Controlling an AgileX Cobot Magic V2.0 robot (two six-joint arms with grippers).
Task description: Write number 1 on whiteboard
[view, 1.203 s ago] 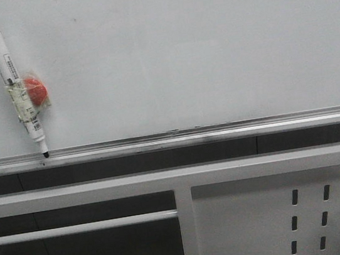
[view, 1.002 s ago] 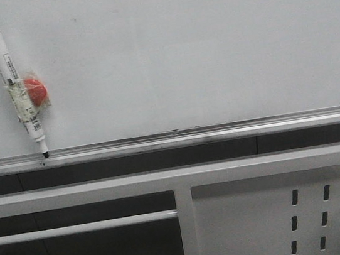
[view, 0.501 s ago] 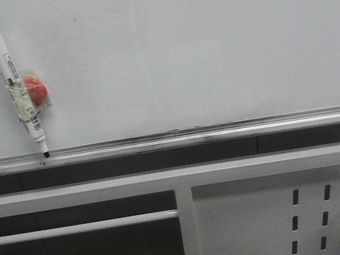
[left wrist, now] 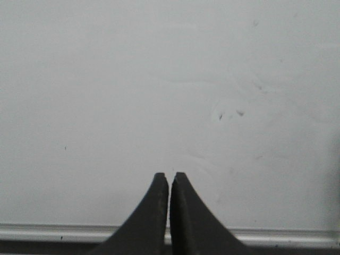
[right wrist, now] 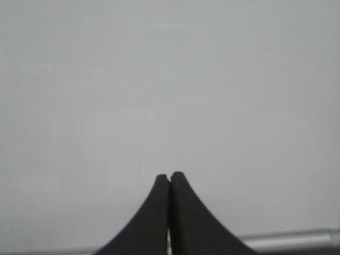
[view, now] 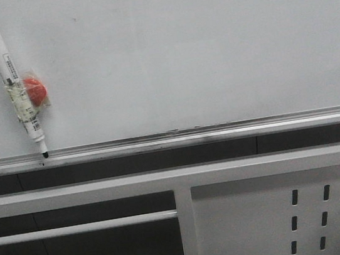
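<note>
Starting nearest the robot, the white perforated metal panel (view: 283,213) fills the front view's 5 o'clock corner, and beyond it the silver tray rail (view: 221,131) runs across the foot of the whiteboard (view: 197,47). A capless marker pen (view: 15,89) leans against the board at 10 o'clock, its tip resting on the rail, with a red round magnet (view: 35,90) taped to its barrel. No number 1 is on the board yet; only tiny dark specks show in the left wrist view.

The left gripper (left wrist: 169,178) has its fingers pressed together and empty, facing bare board above the rail; the right gripper (right wrist: 169,177) is likewise closed and empty.

Risks, as I judge them: closed fingers must spread before reaching the pen, or they will knock it sideways along the rail. The bulging magnet makes the barrel uneven, so a grasp there could slip or twist. A tilted pen would likely give a slanted stroke.
</note>
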